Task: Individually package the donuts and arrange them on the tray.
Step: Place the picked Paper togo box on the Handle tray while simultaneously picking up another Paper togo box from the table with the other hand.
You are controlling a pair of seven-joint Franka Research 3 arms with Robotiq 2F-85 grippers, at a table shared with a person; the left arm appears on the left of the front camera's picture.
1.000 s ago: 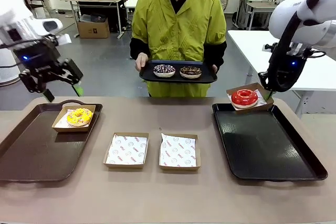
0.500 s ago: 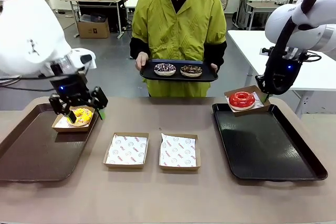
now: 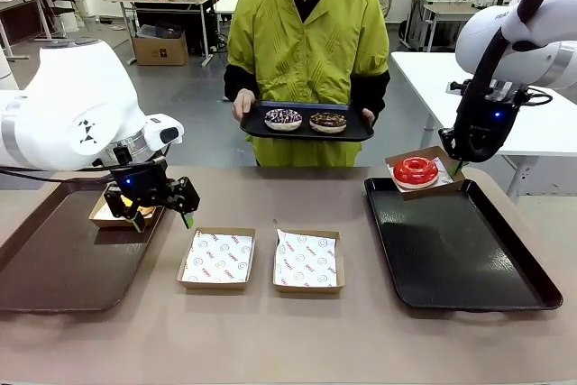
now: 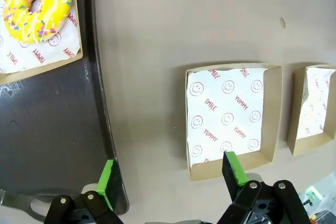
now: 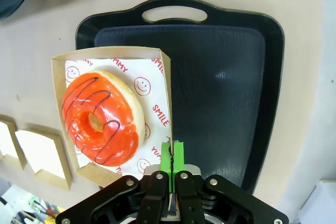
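Left gripper (image 3: pixel 162 220) is hovering low over the counter (image 3: pixel 270 340), beside the right edge of the brown tray (image 3: pixel 54 268). Its jaws are standing wide apart and holding nothing. In the left wrist view one fingertip (image 4: pixel 107 181) is lying over the brown tray's rim and the other over the near wall of the left empty box (image 4: pixel 231 114). The right empty box (image 4: pixel 312 108) is sitting just beside it on the counter.

The yellow donut (image 4: pixel 37 4) is lying in its own paper-lined box (image 3: pixel 104 215) on the brown tray's far corner.

The right gripper (image 3: pixel 458 165) is reaching down over the black tray (image 3: pixel 460 250), its jaws pinching together on the side wall of the red-donut box (image 5: pixel 155 85). The red donut (image 5: pixel 100 119) is sitting in that box, which is overlapping the black tray's corner. I cannot tell whether it is resting or lifted.

The person is holding a small dark tray (image 3: pixel 306 136) with both hands across the counter. It is carrying the sprinkled chocolate donut (image 3: pixel 283 118) and the dark chocolate donut (image 3: pixel 327 121) side by side.
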